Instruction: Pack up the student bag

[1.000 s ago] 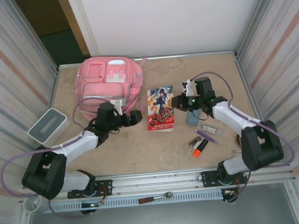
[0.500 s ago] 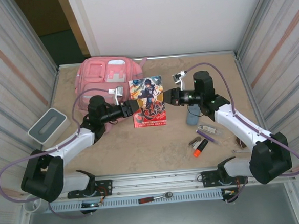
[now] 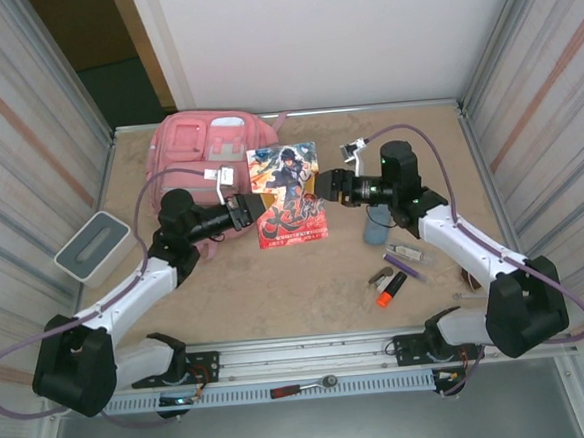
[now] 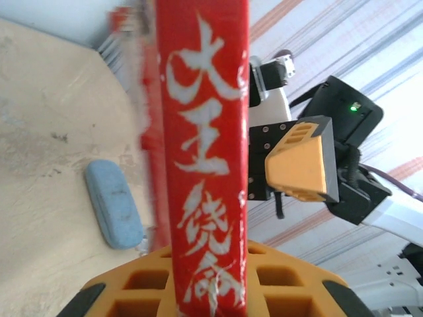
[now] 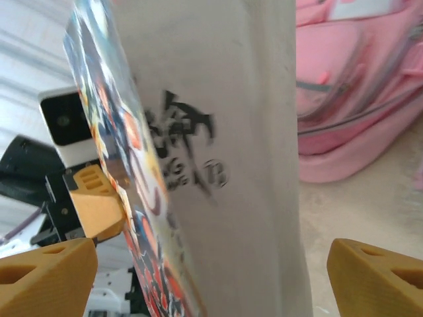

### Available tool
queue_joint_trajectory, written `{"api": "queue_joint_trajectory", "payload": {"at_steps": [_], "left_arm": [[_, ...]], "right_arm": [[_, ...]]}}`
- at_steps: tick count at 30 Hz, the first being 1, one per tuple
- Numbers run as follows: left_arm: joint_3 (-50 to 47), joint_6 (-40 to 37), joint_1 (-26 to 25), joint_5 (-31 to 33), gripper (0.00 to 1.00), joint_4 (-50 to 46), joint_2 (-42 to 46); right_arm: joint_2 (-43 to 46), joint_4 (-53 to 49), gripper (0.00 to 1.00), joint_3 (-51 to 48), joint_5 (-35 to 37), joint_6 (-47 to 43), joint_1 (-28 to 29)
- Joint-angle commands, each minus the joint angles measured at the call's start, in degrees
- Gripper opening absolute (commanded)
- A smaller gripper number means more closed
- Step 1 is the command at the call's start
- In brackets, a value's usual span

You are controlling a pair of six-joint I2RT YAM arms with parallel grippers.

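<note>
Beige, speckled counter (image 3: pixel 276 280) is seen enclosed by ribbed metal walls (image 3: pixel 26 147) at both sides and by a white panel (image 3: pixel 339 35) at the back. At the far left of it the student bag (image 3: pixel 212 154) is laid flat with its pockets upward, and its near edge is partly hidden by the left arm. Both arms are stretched inward and are turned toward each other across the middle of the counter.

A grey-white box (image 3: pixel 94 245) is set by the left wall, apart from the bag. A comic book (image 3: pixel 288 194) is held raised and tilted near the bag's right side, with its colourful cover turned toward the overhead camera. Its left edge is pinched by the left pincer (image 3: pixel 254 215). In the left wrist view the red spine with white characters is seen upright between the two orange fingers (image 4: pixel 291 290).

The right pincer (image 3: pixel 324 189) is spread wide just beside the book's right edge. In the right wrist view its orange fingertips (image 5: pixel 46 274) are seen on either side of the white back cover, apart from it.

A blue case (image 3: pixel 376 231) is laid on the counter beneath the right arm. An orange marker (image 3: pixel 391 288) is placed nearer the front edge, and some smaller pens (image 3: pixel 407 256) are scattered just beside it.
</note>
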State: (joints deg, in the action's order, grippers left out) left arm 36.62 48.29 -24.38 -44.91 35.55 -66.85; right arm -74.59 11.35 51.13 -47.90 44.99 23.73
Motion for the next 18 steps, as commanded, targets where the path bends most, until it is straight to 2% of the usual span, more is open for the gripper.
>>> {"api": "queue_joint_trajectory", "payload": {"at_steps": [1, 7, 9, 10, 12, 13, 15, 16, 17, 18], "left_arm": [[1.26, 1.13, -0.32, -4.29, 0.00, 10.06, 2.25], [1.00, 6.20, -0.32, -6.73, 0.00, 19.14, 1.17], [0.91, 6.72, -0.01, -6.32, 0.00, 19.42, 0.89], [0.91, 6.64, 0.38, -5.31, 0.00, 17.73, 0.84], [0.96, 6.25, 1.68, -1.82, 0.00, 11.65, 0.78], [0.91, 5.83, 2.36, -0.24, 0.00, 8.54, 0.62], [0.91, 4.94, 3.38, 1.54, 0.07, 4.38, 0.04], [1.19, 3.74, 3.62, 2.19, 0.15, 2.12, -0.27], [1.77, 1.84, 3.63, 2.65, 0.28, -1.19, -0.46], [2.59, -0.58, 3.62, 3.19, 0.40, -4.81, -0.56]], "right_arm": [[-1.02, 8.94, 0.92, -0.15, -3.06, 2.03, 2.23], [-3.40, 19.01, 0.95, -0.30, -6.00, 7.01, 3.34], [-3.74, 24.33, 0.92, -0.57, -7.59, 10.05, 3.60], [-3.81, 27.33, 0.87, -0.76, -8.36, 11.87, 3.62], [-3.61, 30.58, 0.71, -0.94, -8.83, 14.27, 3.61], [-3.29, 30.82, 0.57, -1.03, -8.20, 14.74, 3.52], [-2.70, 30.60, 0.34, -1.42, -6.69, 15.49, 3.13], [-2.40, 30.09, 0.22, -1.51, -5.86, 15.70, 2.93], [-2.07, 27.99, 0.09, -1.48, -4.75, 15.51, 2.61], [-1.67, 24.92, 0.00, -1.22, -3.54, 14.72, 2.36]]}}
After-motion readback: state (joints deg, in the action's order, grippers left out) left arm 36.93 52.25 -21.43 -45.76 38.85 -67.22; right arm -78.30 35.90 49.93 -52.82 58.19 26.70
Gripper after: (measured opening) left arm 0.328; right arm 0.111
